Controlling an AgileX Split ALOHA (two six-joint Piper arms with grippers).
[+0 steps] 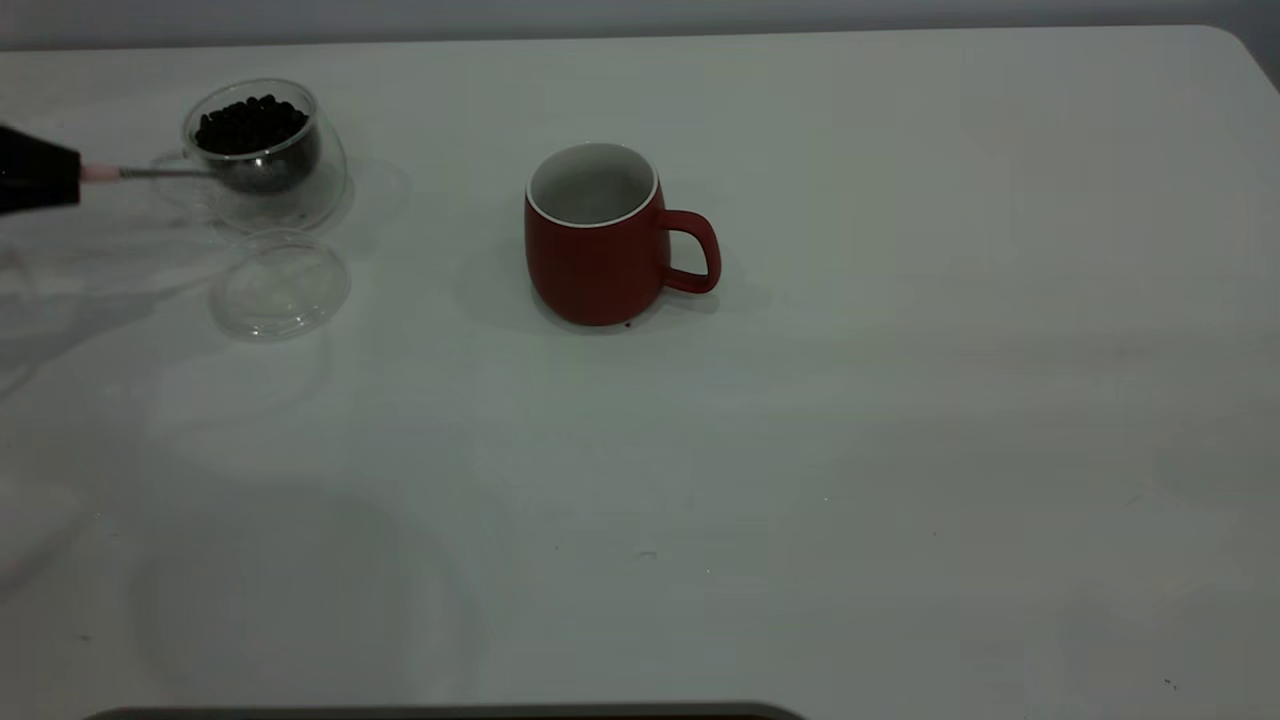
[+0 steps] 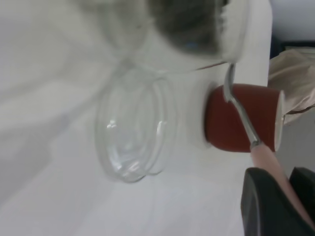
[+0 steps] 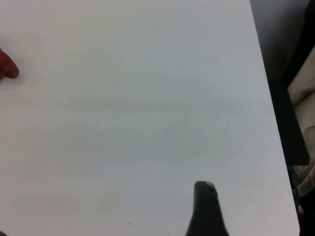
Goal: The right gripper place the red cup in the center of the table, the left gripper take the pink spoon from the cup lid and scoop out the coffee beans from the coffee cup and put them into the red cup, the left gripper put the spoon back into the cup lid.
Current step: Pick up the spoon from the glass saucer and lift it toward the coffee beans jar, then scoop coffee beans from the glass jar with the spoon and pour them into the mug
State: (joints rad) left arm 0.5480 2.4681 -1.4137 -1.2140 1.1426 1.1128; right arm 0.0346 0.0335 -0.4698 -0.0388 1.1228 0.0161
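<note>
The white counter (image 1: pixel 900 400) carries everything, and the red cup (image 1: pixel 600 240) serves as landmark: it stands upright near the counter's middle, its white inside bare and its loop handle turned toward the right arm's side. Well to the left-arm side of the red cup, toward the far edge, stands the clear glass coffee cup (image 1: pixel 270 155), with dark coffee beans (image 1: pixel 250 122) heaped to its rim. The round glass cup lid (image 1: pixel 280 285) lies flat just on the near side of the coffee cup, also well apart from the red cup. Farther still from the red cup, at the frame's edge, the left tool (image 1: pixel 35 172) is clamped on the handle of the pink spoon (image 1: pixel 150 173), whose metal bowl sits level against the coffee cup's near wall. In the right wrist view the right tool (image 3: pixel 206 211) hangs over bare counter, away from the red cup; only one dark finger shows, but the tool stands wide open.
</note>
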